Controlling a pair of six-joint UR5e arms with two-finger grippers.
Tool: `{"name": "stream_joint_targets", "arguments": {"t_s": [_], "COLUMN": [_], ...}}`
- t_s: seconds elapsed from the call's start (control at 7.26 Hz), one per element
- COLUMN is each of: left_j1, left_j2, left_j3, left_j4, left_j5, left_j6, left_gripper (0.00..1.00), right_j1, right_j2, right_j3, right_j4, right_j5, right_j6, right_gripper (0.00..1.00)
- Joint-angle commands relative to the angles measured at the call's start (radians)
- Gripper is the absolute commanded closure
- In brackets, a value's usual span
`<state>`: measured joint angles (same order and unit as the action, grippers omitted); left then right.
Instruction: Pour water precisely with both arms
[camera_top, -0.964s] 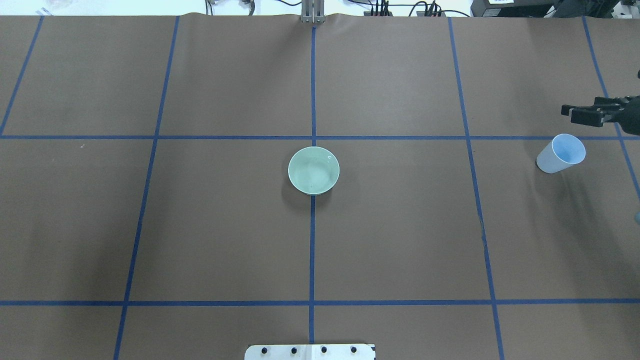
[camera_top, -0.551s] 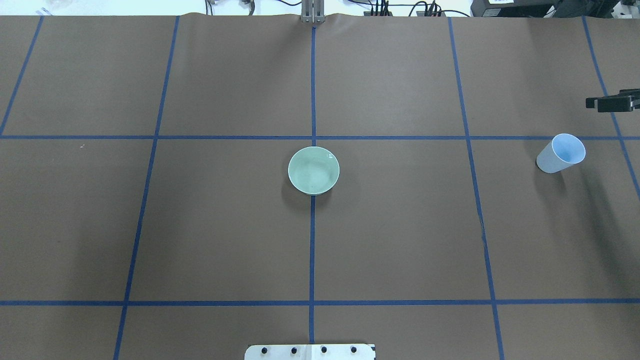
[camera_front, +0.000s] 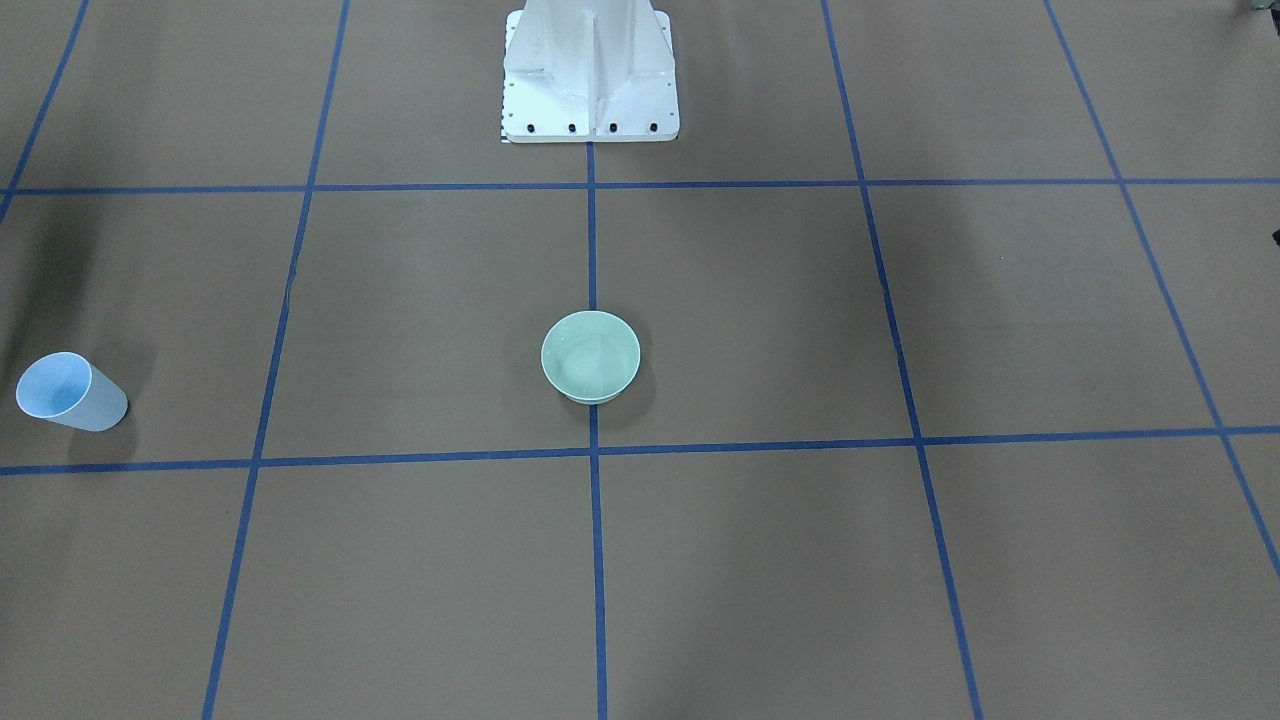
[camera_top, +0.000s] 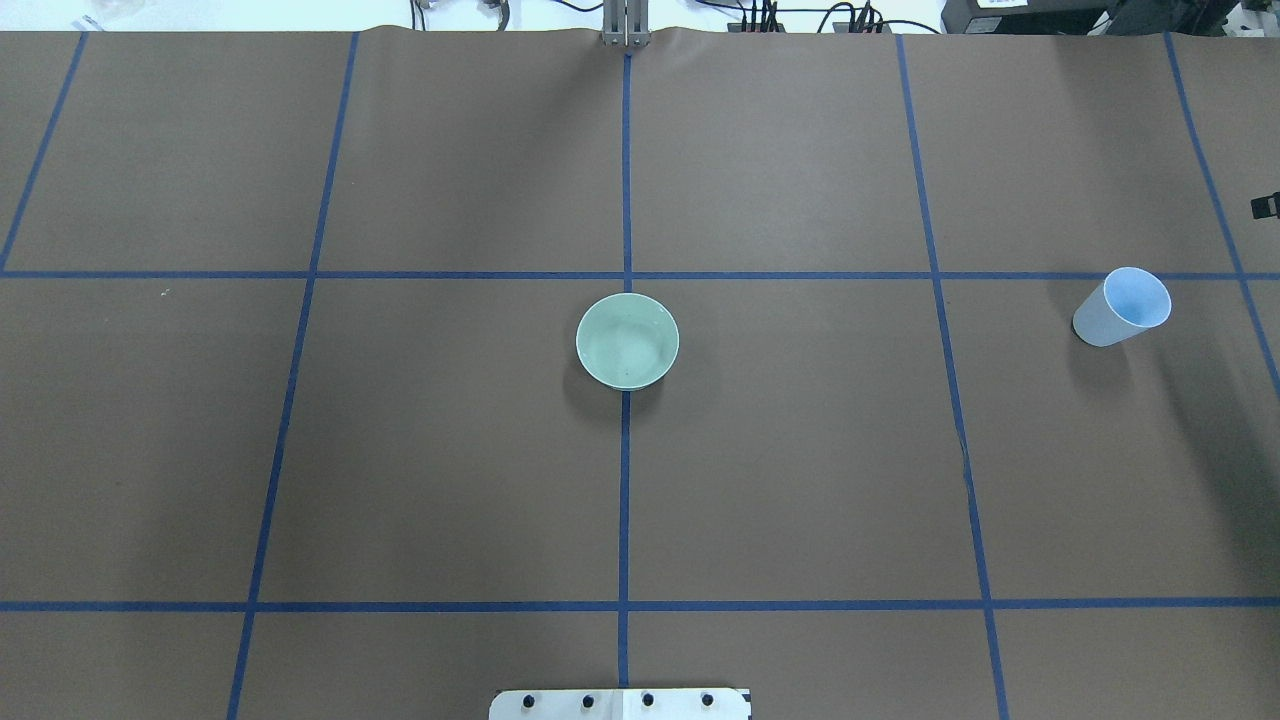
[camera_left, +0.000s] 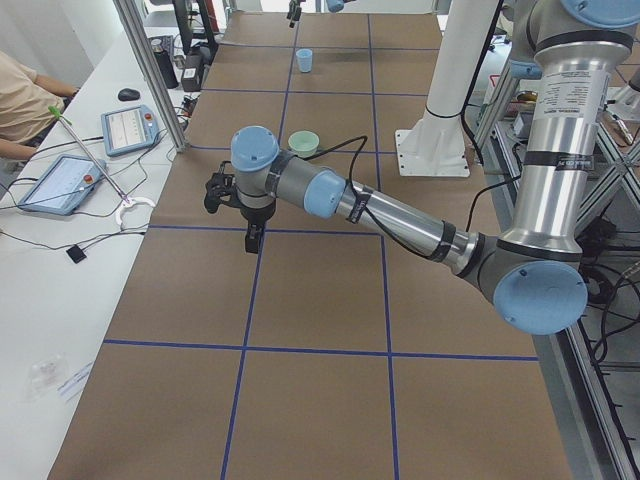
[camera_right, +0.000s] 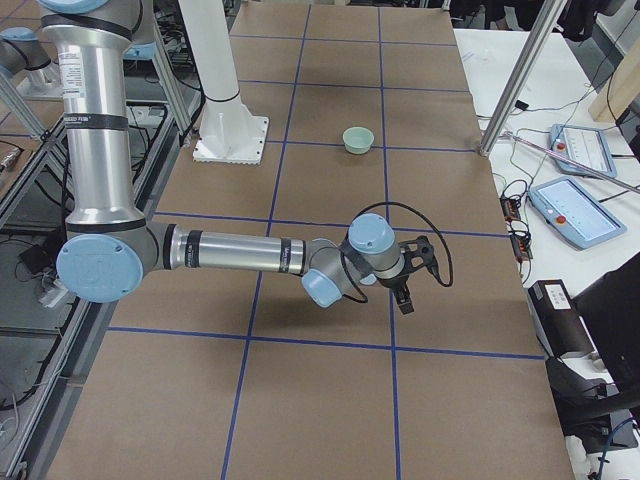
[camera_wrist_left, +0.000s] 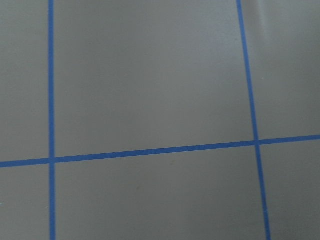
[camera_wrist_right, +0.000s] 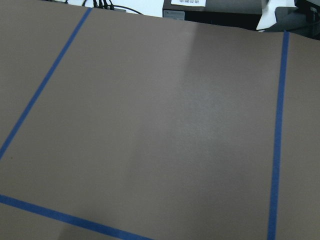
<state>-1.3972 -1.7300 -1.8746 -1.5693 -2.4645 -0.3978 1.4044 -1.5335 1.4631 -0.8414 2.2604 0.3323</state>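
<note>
Table (camera_top: 800, 450), brown, taped grid. Two arms: left arm (camera_left: 380, 210) and right arm (camera_right: 230, 252), forearms level across it. Left gripper (camera_left: 252, 240) and right gripper (camera_right: 404, 298) point down; spread or pressed, cannot tell. Right gripper has withdrawn from the cup. One mint-green bowl (camera_top: 580, 340), table centre, holds rippled water (camera_front: 588, 358). One pale blue cup (camera_top: 1100, 322), upright, far right.
</note>
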Motion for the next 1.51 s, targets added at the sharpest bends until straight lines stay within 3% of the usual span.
{"name": "stream_joint_targets", "arguments": {"t_s": [0.0,0.41,0.83,0.96,1.38], "left_j1": [0.137,0.361,0.562,0.604,0.645], "left_j2": [-0.110,-0.244,-0.386,-0.439,-0.419], "left_j3": [-0.001,0.017,0.092,0.132,0.138], "left_j4": [0.002,0.006,0.002,-0.006,-0.151], "left_j5": [0.074,0.215,0.333,0.344,0.373], "left_j6": [-0.205,-0.451,-0.677,-0.697,-0.687], "left_gripper": [0.00,0.00,0.00,0.00,0.00], "right_j1": [0.048,0.068,0.132,0.151,0.153], "right_j2": [0.021,0.012,0.073,0.066,0.059], "right_j3": [0.000,-0.001,0.002,0.003,0.002], "right_j4": [-0.231,-0.347,-0.685,-0.703,-0.700], "right_j5": [0.028,0.021,0.025,0.022,0.013], "right_j6": [-0.240,-0.314,-0.515,-0.570,-0.570], "right_gripper": [0.01,0.01,0.01,0.01,0.01]}}
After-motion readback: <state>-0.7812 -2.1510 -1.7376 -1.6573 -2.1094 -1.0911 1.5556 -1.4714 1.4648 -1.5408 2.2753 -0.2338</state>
